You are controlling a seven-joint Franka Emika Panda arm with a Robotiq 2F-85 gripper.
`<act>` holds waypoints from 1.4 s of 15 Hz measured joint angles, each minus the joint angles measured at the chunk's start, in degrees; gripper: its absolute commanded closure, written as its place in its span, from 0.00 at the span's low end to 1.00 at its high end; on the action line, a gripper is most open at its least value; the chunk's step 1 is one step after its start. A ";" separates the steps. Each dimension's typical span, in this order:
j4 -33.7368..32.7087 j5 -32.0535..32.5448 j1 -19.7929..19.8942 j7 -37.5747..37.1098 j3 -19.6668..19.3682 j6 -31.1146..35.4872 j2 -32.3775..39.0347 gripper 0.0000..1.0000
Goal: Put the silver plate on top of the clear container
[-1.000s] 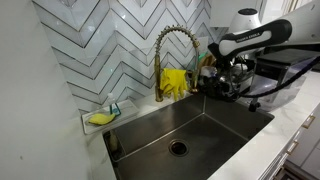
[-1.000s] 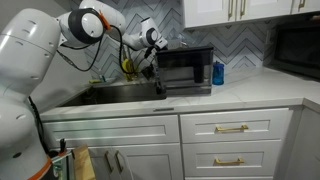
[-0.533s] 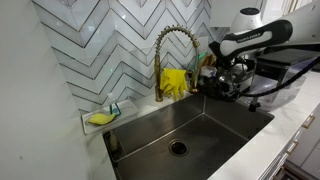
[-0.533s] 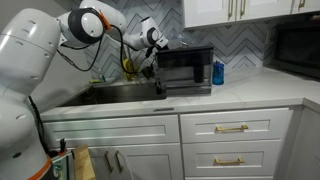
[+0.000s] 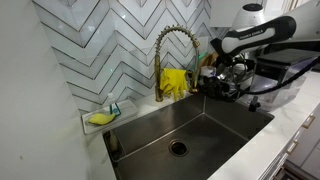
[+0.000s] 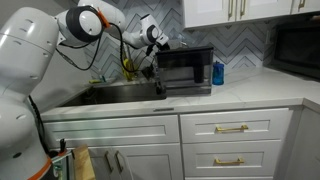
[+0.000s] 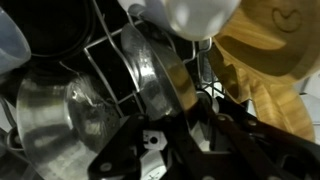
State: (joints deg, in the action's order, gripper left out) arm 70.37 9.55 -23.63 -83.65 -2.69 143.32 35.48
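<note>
In the wrist view a silver plate (image 7: 150,72) stands on edge in a wire dish rack (image 7: 105,50). My gripper (image 7: 190,105) has its dark fingers drawn together on the plate's lower edge. A shiny clear container (image 7: 42,118) sits in the rack just left of the plate. In both exterior views the gripper (image 5: 222,85) (image 6: 150,62) reaches down into the crowded rack beside the sink, and the plate and container are hidden there.
A wooden board (image 7: 265,50) and a white bowl (image 7: 195,15) crowd the rack. A steel sink (image 5: 150,125) with a brass faucet (image 5: 170,50), yellow gloves (image 5: 177,82) and sponge (image 5: 100,118). A microwave (image 6: 185,70) and blue bottle (image 6: 218,72) stand on the counter.
The arm has risen very slightly at the rack; nothing else has visibly moved.
</note>
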 measured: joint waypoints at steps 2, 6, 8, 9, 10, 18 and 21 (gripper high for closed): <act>0.01 0.00 -0.31 -0.05 0.16 0.30 -1.29 0.99; 0.38 0.00 -1.19 -0.05 0.14 0.03 -4.87 0.98; 0.67 0.09 -1.51 0.23 0.14 -0.90 -6.79 0.98; 0.78 0.41 -1.66 0.77 0.12 -1.61 -7.75 0.98; 0.89 0.92 -1.79 1.63 0.12 -2.63 -8.72 0.98; 1.00 10.69 -5.33 13.54 0.22 -25.11 -19.03 0.98; -0.28 15.13 -7.72 17.55 0.56 -35.61 -21.79 0.98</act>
State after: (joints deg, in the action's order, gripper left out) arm 70.08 24.67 -31.35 -66.10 -2.14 107.71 13.69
